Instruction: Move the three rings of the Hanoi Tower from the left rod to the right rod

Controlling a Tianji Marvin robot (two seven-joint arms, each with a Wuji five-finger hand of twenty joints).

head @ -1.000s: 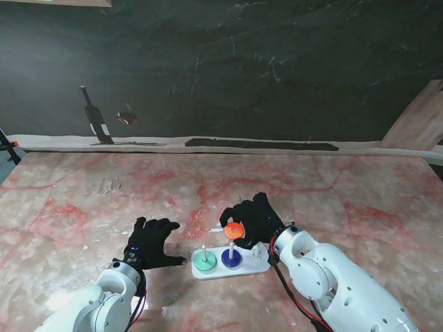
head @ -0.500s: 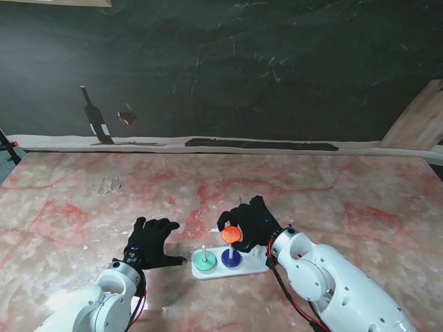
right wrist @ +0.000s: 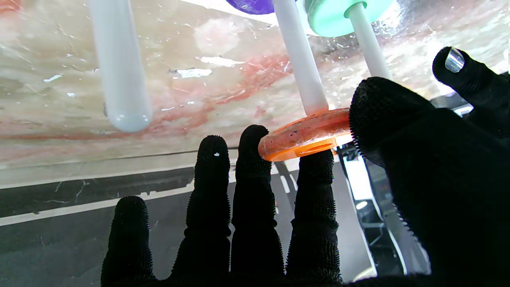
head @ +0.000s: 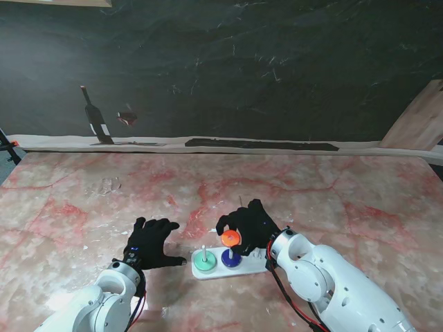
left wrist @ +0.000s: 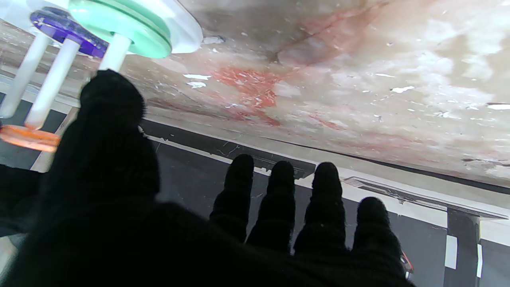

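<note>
Left hand (head: 151, 242) hovers just above the marble table (head: 83, 207), fingers spread and holding nothing, same spot as a second ago; its thumb tip points at the white base (head: 228, 266) just beside it. On the base, just past that thumb, the green ring (head: 203, 261) sits at the foot of the left rod (head: 205, 252), the blue ring (head: 230, 258) at the foot of the middle rod. Right hand (head: 248, 225) is pinched on the orange ring (head: 232, 238), thumb on one edge, fingertips (right wrist: 255, 139) on the other. In the right wrist view the ring (right wrist: 308, 135) is at the tip of the middle rod (right wrist: 301, 59), tilted a bit; whether the rod tip has entered the hole, can't tell. Versus the earlier frames the right hand has moved left and down a little, so the orange ring went from up beside the middle rod to right over it, above the blue ring, not touching it. The right rod (right wrist: 119, 67) stands bare, off the little-finger side of the right hand. Left wrist view shows the orange ring (left wrist: 28, 137) at the rod tip too, well clear of the blue ring (left wrist: 67, 30) and the green ring (left wrist: 123, 28).
</note>
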